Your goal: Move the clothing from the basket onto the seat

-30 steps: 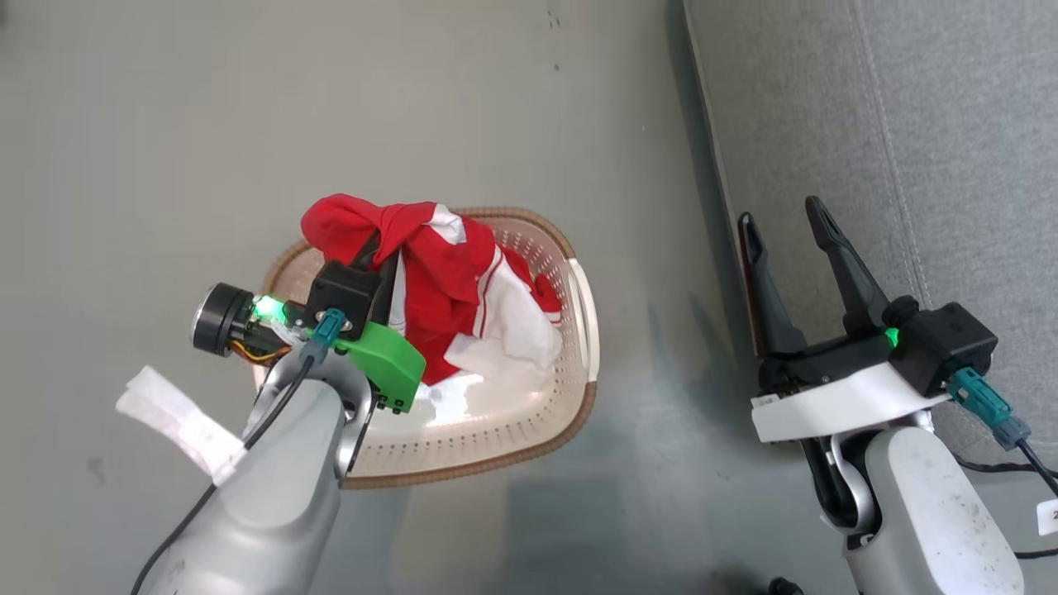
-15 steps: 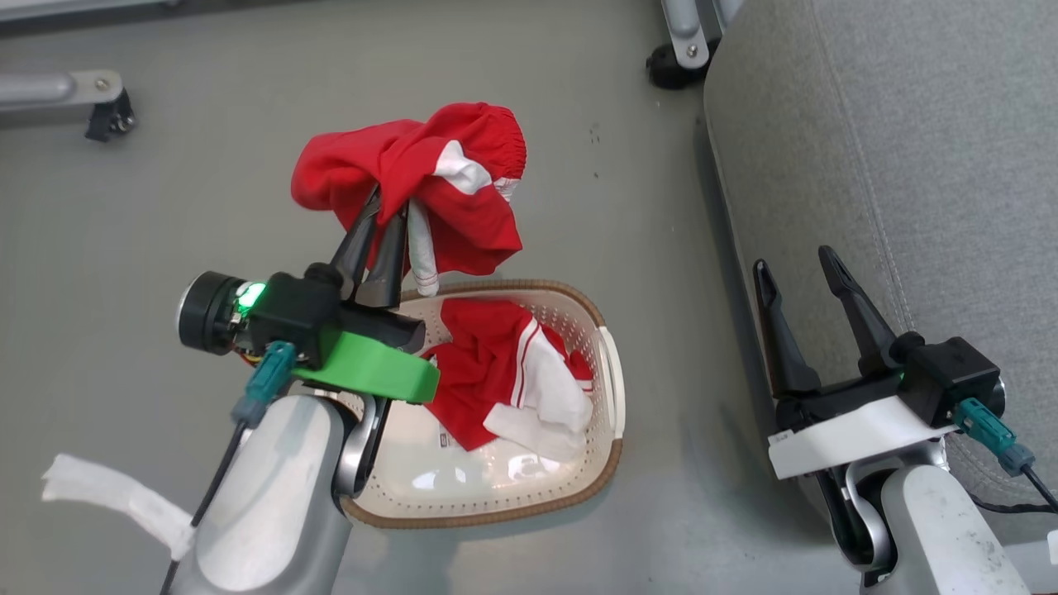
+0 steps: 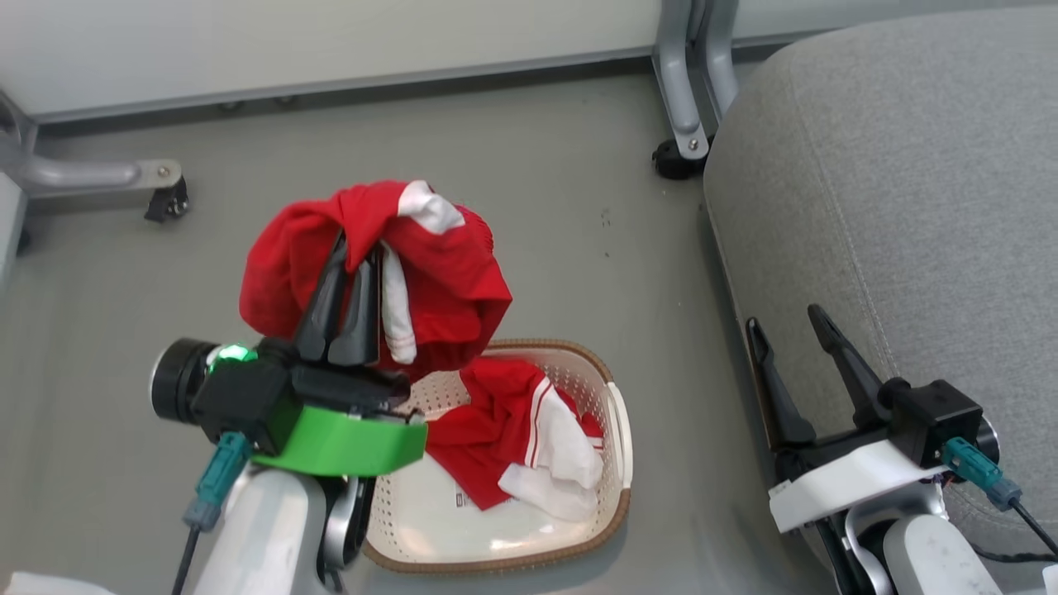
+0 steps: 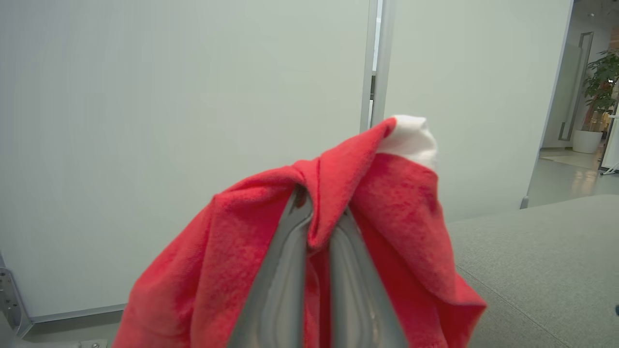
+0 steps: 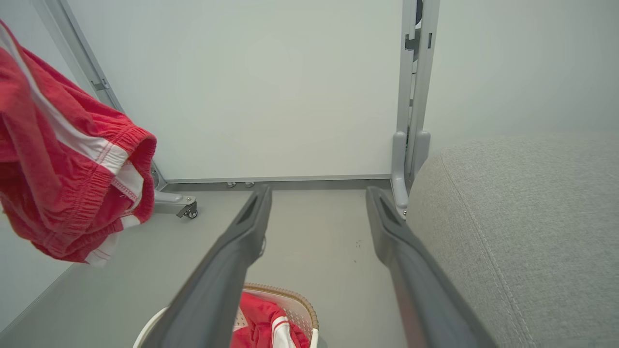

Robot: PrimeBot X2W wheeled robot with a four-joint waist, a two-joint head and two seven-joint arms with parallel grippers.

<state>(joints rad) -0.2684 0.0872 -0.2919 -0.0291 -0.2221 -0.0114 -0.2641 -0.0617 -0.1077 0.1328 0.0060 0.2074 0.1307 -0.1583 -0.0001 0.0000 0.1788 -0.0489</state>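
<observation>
**Held garment** [image 3: 450, 285]: red, with a white panel and white stripe trim. It is off the basket and in the air over the floor [image 3: 579, 215], left of the seat and apart from it. It is bunched over the fingertips and hangs down both sides of them, long axis running downward. The white patch is uppermost. In the right wrist view a gathered elastic edge faces the seat.

**Left gripper** [image 3: 357, 254]: fingers clenched on a fold of the held garment, pointing up and away from the robot.

**Second garment** [image 3: 488, 417]: red and white, lying crumpled inside the basket. Its long axis is diagonal in the head view, with the red end toward the far rim and the white end toward the near right rim.

**Basket** [image 3: 616, 496]: cream with a brown rim, standing on the floor. One handle faces the seat, and a label shows on its bottom.

**Seat** [image 3: 893, 207]: grey and rounded, on the right, with no clothing on the part in view.

**Right gripper** [image 3: 783, 318]: fingers spread wide and holding nothing, pointing up the head view along the seat's left edge.

**Frame leg** [image 3: 682, 124]: grey, with a caster, at the seat's far corner and before a pale wall [image 3: 331, 33].
</observation>
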